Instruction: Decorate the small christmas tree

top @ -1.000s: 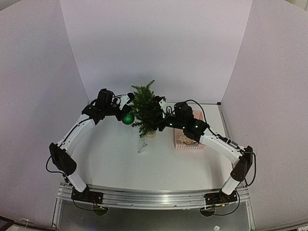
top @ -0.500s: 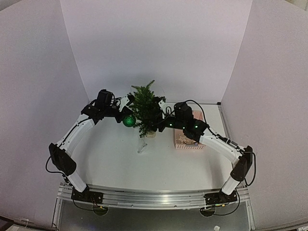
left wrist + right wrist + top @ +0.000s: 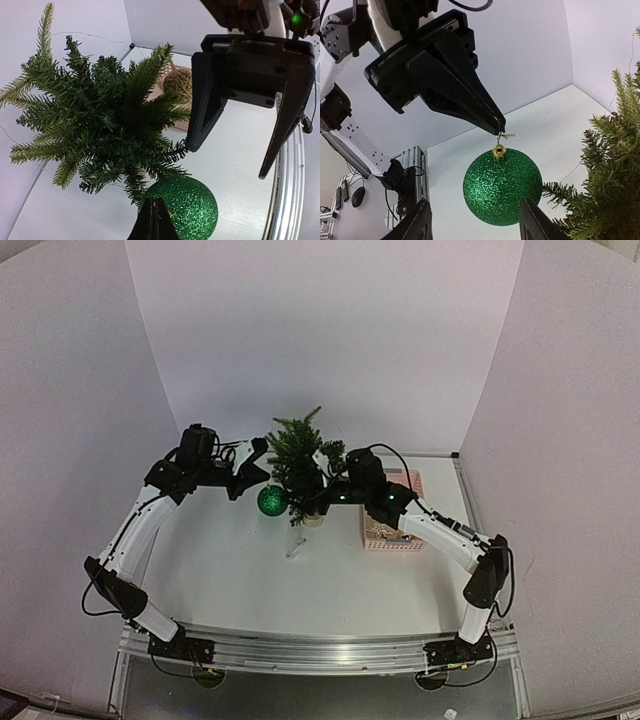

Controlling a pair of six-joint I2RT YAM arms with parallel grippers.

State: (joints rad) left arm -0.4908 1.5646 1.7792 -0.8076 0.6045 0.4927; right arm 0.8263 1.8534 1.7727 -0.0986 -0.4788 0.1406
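Note:
The small christmas tree (image 3: 296, 462) stands at the back middle of the table; it also shows in the left wrist view (image 3: 95, 115) and at the right edge of the right wrist view (image 3: 615, 190). My left gripper (image 3: 261, 482) is shut on the hanger loop of a green glitter bauble (image 3: 271, 501), which hangs just left of the tree's lower branches. The shut tips (image 3: 155, 220) pinch above the bauble (image 3: 187, 205). My right gripper (image 3: 312, 490) is open and empty, its fingers (image 3: 422, 225) pointing toward the bauble (image 3: 502, 187) but still short of it.
A pink basket (image 3: 392, 532) stands right of the tree, a wicker ball (image 3: 178, 80) inside it. A small pale long object (image 3: 294, 543) lies on the table in front of the tree. White walls enclose the table on three sides.
My left arm has drawn back to the left and the bauble now hangs lower, clear of the branches. My right gripper has moved left past the tree toward the bauble.

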